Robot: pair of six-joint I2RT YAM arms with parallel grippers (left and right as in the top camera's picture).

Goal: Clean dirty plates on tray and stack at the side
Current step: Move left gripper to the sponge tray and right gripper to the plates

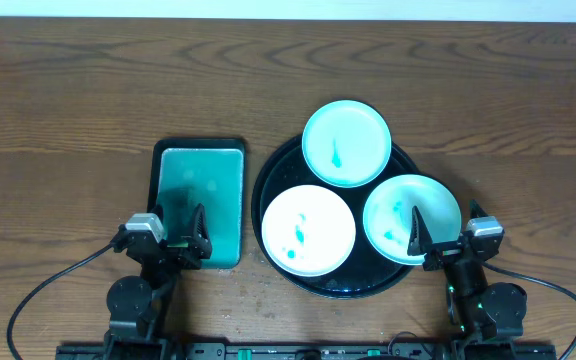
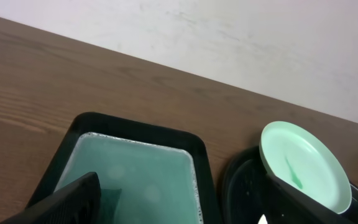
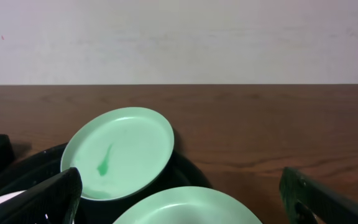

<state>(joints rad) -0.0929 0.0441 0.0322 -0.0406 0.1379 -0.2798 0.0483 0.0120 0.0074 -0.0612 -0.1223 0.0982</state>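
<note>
Three smeared plates lie on the round black tray (image 1: 273, 175): a far plate (image 1: 346, 143), a near-left plate (image 1: 308, 230) and a near-right plate (image 1: 411, 218). The far plate also shows in the left wrist view (image 2: 303, 165) and the right wrist view (image 3: 120, 152), leaning on the tray rim (image 3: 191, 171). The near-right plate (image 3: 191, 208) lies well below my right gripper's fingers. My right gripper (image 1: 438, 237) is open and empty over that plate's near-right edge. My left gripper (image 1: 173, 237) is open and empty over the near end of the rectangular tray.
A small rectangular black-rimmed tray with a teal pad (image 1: 200, 185) stands left of the round tray; it also shows in the left wrist view (image 2: 135, 174). Bare wood tabletop (image 1: 68, 100) spreads to the far side, left and right. A pale wall (image 3: 179, 37) rises behind the table.
</note>
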